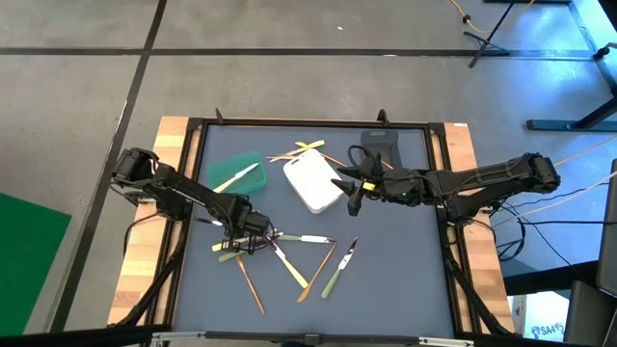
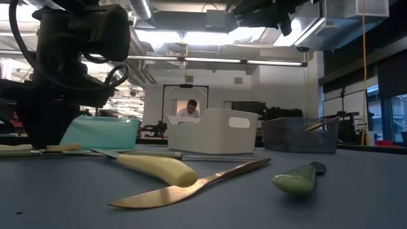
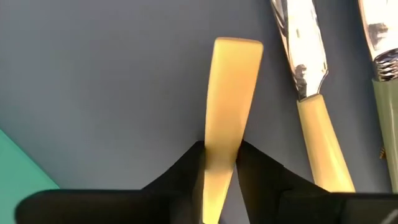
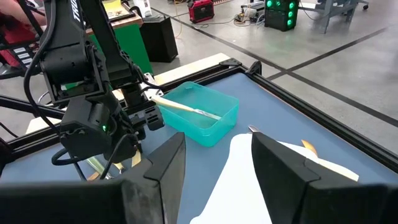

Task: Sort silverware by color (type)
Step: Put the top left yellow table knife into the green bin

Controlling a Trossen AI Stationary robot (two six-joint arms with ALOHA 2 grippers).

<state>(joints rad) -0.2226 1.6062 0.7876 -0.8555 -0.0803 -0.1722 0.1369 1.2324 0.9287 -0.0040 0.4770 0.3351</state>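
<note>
Left fingers pinch a yellow handle (knives beside); right fingers spread, empty, above the white bin.

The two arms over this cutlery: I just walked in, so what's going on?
The left gripper is down at the pile of loose cutlery, its fingers on either side of a pale yellow handle lying on the mat. The right gripper hovers open beside the white bin. One utensil already lies in the green bin; others lie scattered on the mat.
</note>
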